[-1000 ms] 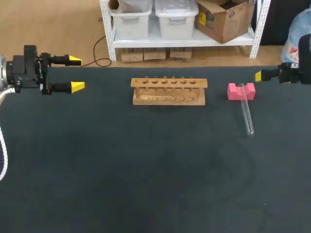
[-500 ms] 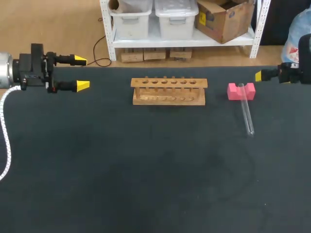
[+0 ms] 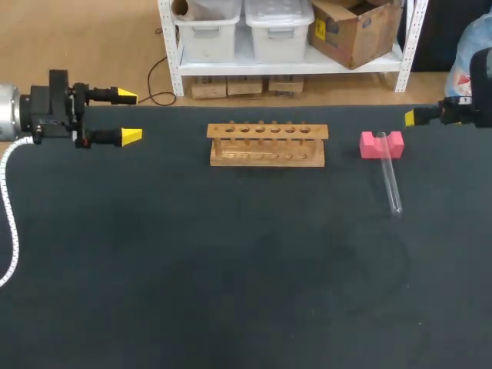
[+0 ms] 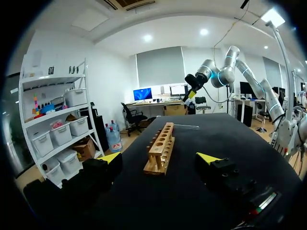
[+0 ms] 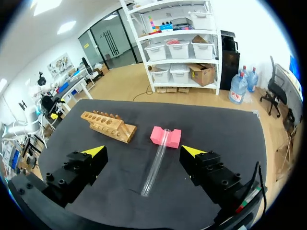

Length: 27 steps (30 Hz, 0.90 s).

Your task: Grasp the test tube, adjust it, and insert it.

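Left gripper [image 3: 128, 116] spread wide and empty, well short of the wooden rack [image 3: 267, 144] at mid-table. Right of it, test tube [image 3: 392, 183] lying on the table, one end propped on a pink block [image 3: 381, 144], likely for easier pickup. Right gripper [image 5: 144, 152] spread, facing it.

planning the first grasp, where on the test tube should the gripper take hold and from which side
Probably the bare stretch of the test tube just past the pink block, from above with the open right gripper, closing across its width. That end rests in the block's notch, so the glass there seems lifted off the table, leaving room underneath.
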Tool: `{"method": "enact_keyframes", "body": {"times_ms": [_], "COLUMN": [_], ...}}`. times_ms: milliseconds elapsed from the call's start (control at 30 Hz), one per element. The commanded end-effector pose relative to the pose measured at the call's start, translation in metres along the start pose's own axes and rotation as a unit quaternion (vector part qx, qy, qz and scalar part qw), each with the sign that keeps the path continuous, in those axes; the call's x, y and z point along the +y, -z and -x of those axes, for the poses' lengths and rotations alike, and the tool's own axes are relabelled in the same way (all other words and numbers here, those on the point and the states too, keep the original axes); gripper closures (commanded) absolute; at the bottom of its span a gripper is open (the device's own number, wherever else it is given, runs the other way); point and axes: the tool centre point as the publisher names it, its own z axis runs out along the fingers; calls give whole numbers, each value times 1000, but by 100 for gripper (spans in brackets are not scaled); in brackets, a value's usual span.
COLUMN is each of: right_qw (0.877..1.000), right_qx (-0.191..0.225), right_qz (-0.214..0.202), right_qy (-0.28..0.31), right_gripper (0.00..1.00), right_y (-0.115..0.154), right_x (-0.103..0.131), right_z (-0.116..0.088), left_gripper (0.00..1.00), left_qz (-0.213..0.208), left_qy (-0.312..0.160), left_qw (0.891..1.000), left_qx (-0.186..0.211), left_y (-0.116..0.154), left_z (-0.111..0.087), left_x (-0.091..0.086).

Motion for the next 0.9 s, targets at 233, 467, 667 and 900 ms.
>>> {"method": "enact_keyframes", "body": {"times_ms": [233, 467, 667, 900], "right_qw": [971, 958, 949, 946], "right_qx": [-23, -26, -31, -22], "right_qz": [-239, -287, -315, -322], "right_qy": [13, 0, 3, 22], "right_gripper": [0, 0, 0, 0], "right_y": [-31, -45, -56, -66], "right_x": [26, 22, 15, 10], "right_z": [-13, -24, -31, -39], "left_gripper": [0, 0, 0, 0], "left_qz": [3, 3, 3, 3], "left_qy": [-1, -1, -1, -1], "left_qw": [1000, 1000, 1000, 1000], "left_qx": [-1, -1, -1, -1], "left_y": [0, 0, 0, 0], "left_z": [-1, -1, -1, -1], "left_x": [-2, -2, -2, -2]}}
